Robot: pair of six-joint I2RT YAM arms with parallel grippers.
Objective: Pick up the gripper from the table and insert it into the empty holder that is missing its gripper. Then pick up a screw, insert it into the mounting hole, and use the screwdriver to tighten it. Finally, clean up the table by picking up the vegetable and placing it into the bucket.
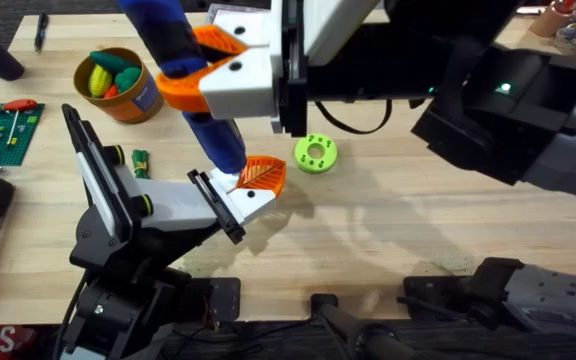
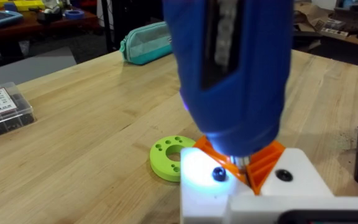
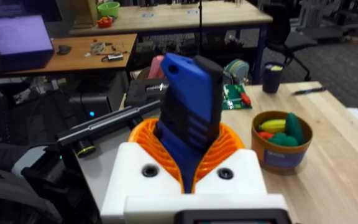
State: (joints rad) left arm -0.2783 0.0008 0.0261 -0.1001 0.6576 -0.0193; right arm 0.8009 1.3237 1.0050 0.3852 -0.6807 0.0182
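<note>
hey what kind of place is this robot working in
Most likely a robotics lab or workshop: other work tables stand behind, a laptop sits open on one, and an office chair stands nearby.

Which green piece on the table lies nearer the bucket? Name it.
The vegetable, dark and oblong, close by the bucket; the bright ring lies beyond the screwdriver.
</note>
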